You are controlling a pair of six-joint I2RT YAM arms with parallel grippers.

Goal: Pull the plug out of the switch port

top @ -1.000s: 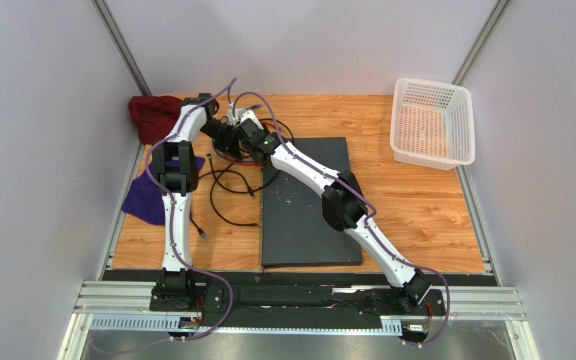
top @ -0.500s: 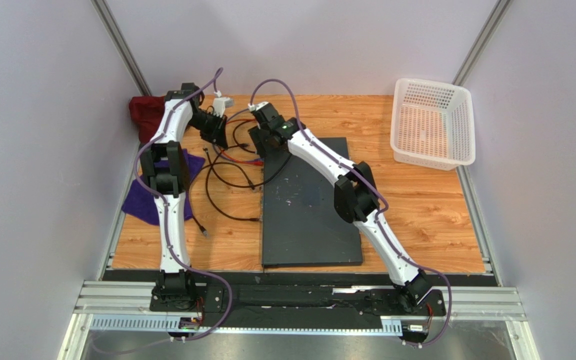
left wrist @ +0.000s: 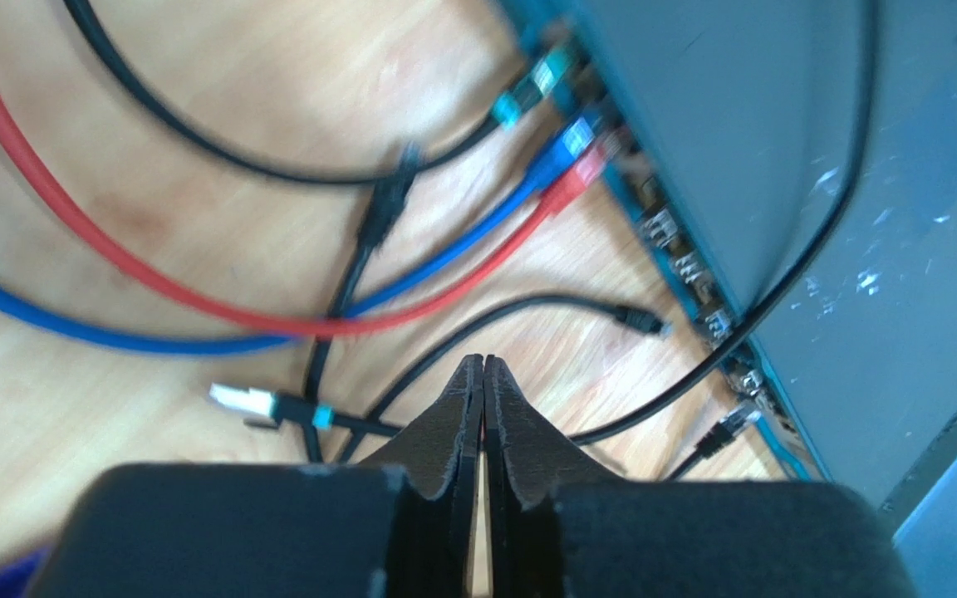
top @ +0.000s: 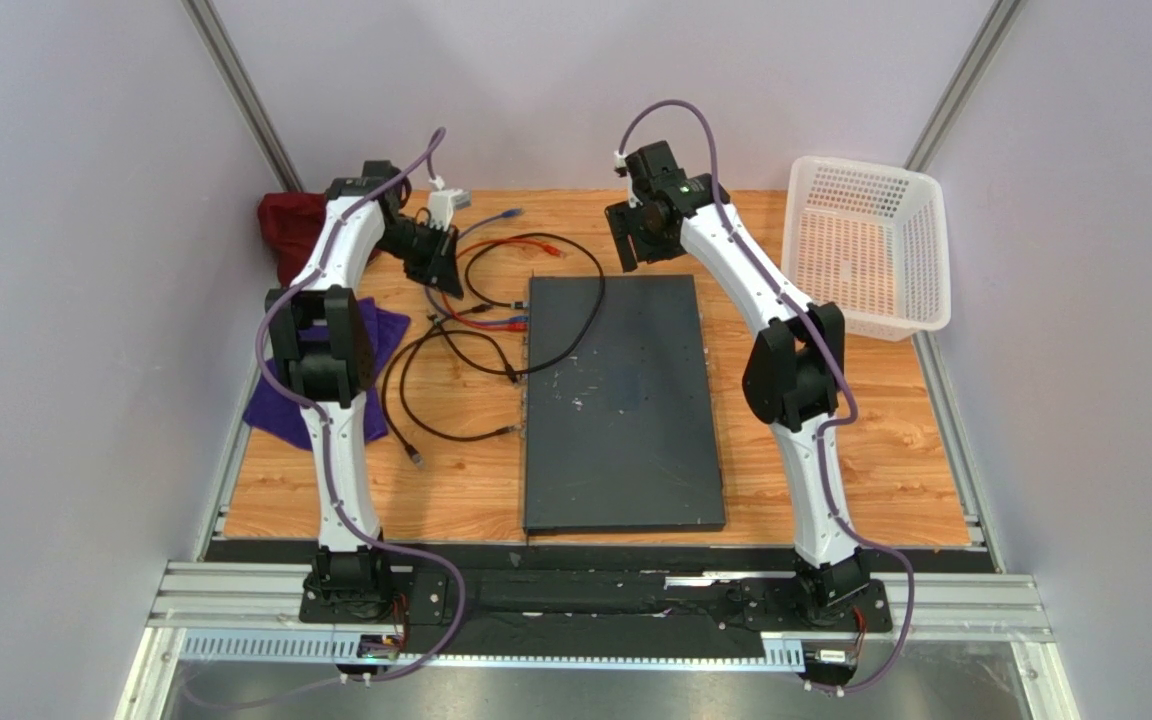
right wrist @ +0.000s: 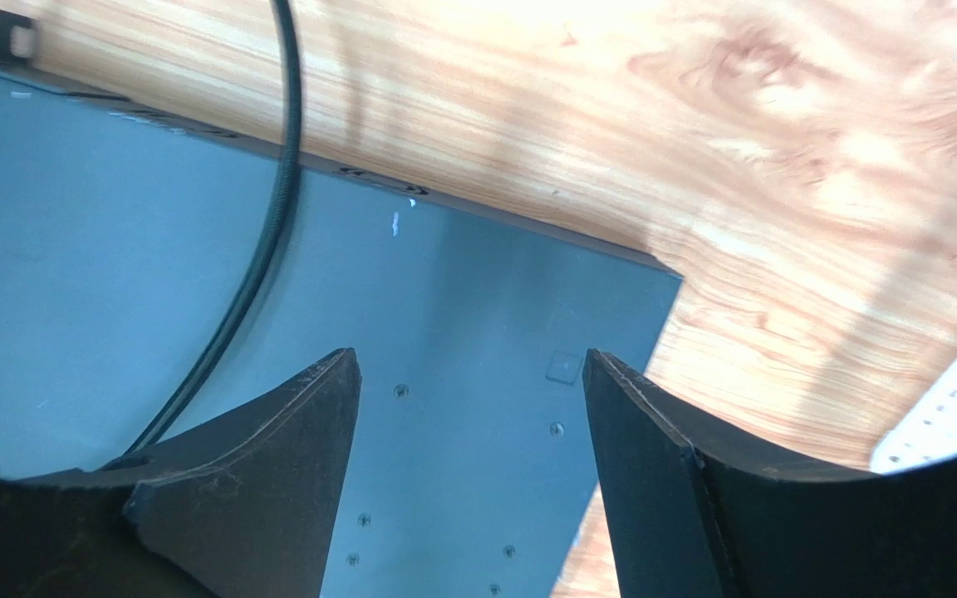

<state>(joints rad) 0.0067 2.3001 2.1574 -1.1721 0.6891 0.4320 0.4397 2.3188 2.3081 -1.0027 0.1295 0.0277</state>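
Note:
The switch [top: 623, 405] is a large dark grey slab in the middle of the table. In the left wrist view, a black plug with a teal band [left wrist: 531, 90], a blue plug [left wrist: 578, 130] and a red plug [left wrist: 585, 168] sit in ports along the edge of the switch [left wrist: 758, 137]. My left gripper [top: 443, 266] hangs left of that edge, over the cables. It [left wrist: 484, 363] is shut with nothing between its fingers. My right gripper [top: 629, 245] is open and empty [right wrist: 471, 364] above the far right corner of the switch [right wrist: 446, 299].
Loose plugs [left wrist: 241, 400] [left wrist: 643, 322] and red, blue and black cables [top: 455, 360] sprawl left of the switch. One black cable [right wrist: 265, 249] loops over its top. A white mesh basket [top: 862, 248] stands at the back right, with a red cloth [top: 297, 228] and a purple cloth [top: 285, 402] at the left.
My right arm swung from the cable area rightward to the switch's far right corner and opened wider. My left gripper rose from the cables and stayed shut.

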